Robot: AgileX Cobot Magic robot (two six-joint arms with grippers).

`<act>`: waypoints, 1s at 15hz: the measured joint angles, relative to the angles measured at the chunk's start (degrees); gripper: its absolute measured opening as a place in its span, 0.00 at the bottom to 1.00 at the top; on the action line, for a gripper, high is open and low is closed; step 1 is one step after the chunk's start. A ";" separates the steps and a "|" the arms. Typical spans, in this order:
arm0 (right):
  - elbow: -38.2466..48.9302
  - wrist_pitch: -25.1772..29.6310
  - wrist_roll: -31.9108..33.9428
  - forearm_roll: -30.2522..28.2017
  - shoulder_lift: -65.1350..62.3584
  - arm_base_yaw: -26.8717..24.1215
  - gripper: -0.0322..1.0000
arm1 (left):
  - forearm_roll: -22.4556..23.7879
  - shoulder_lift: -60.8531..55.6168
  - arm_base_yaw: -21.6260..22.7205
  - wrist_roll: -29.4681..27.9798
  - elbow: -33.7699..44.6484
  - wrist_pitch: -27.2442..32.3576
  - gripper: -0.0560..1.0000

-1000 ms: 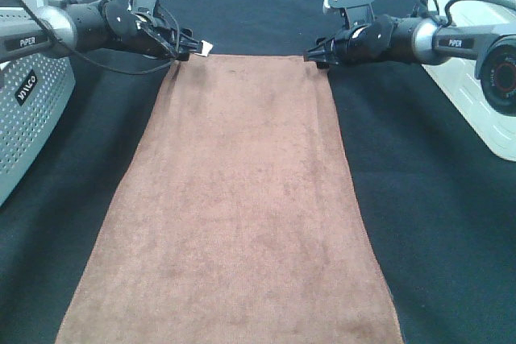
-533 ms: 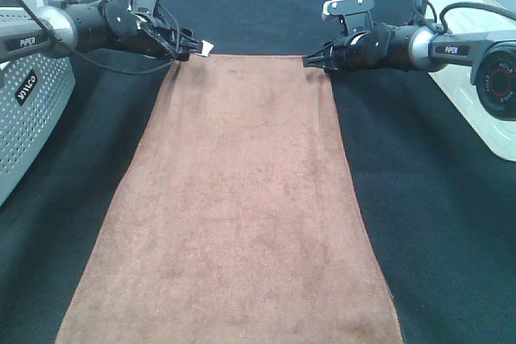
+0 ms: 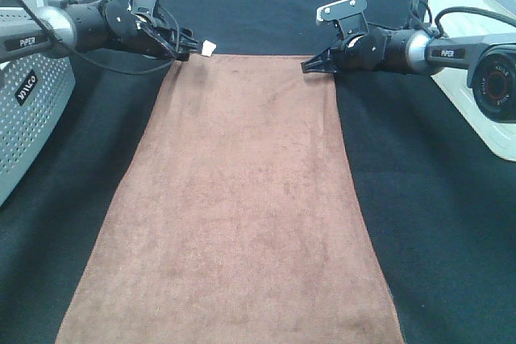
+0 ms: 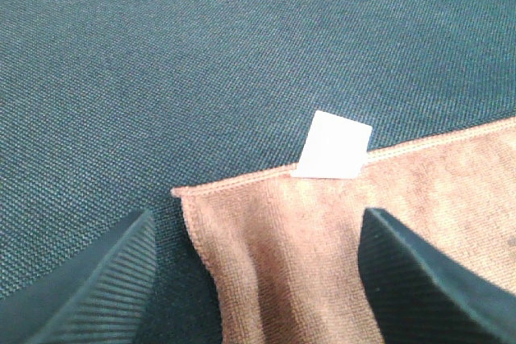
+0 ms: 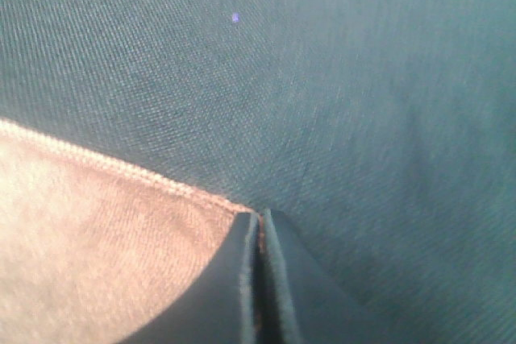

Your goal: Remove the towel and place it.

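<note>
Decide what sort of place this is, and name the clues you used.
Probably a robot lab workbench, not a home: a black table cloth covers the surface, a towel lies flat between two arms, and perforated grey equipment sits beside.

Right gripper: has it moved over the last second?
Yes. The right gripper has dipped slightly and closed at the towel's far right corner; the towel itself lies where it was.
</note>
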 joint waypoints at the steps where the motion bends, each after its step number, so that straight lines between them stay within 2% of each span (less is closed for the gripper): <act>1: 0.00 -0.29 -0.80 -0.11 0.00 0.00 0.03 | 0.00 0.00 0.00 0.00 0.00 0.00 0.69; 5: 0.00 -0.06 -1.15 0.52 0.00 0.00 0.03 | 0.00 0.00 0.00 0.00 0.00 0.00 0.69; 6: 0.00 1.20 -1.15 1.49 0.00 0.00 0.10 | 0.00 0.00 0.00 0.00 0.00 0.06 0.69; 9: 0.00 5.27 -1.15 2.64 -1.95 -0.11 0.50 | 0.00 0.00 0.00 -0.29 0.00 0.52 0.69; 10: 0.00 6.93 -1.15 2.64 -3.04 -0.11 0.60 | 0.00 0.00 0.00 -0.86 0.00 1.32 0.69; 11: 0.00 9.68 -1.15 2.69 -4.58 -0.11 0.66 | 0.00 -0.17 0.00 -1.03 0.00 2.58 0.69; 13: 0.00 15.53 -0.74 3.15 -8.37 -0.11 0.69 | -0.06 -1.83 0.00 -1.26 0.00 7.56 0.69; 15: 0.00 26.53 2.06 4.18 -13.69 -0.11 0.69 | -0.06 -5.90 0.00 -1.26 0.00 16.04 0.69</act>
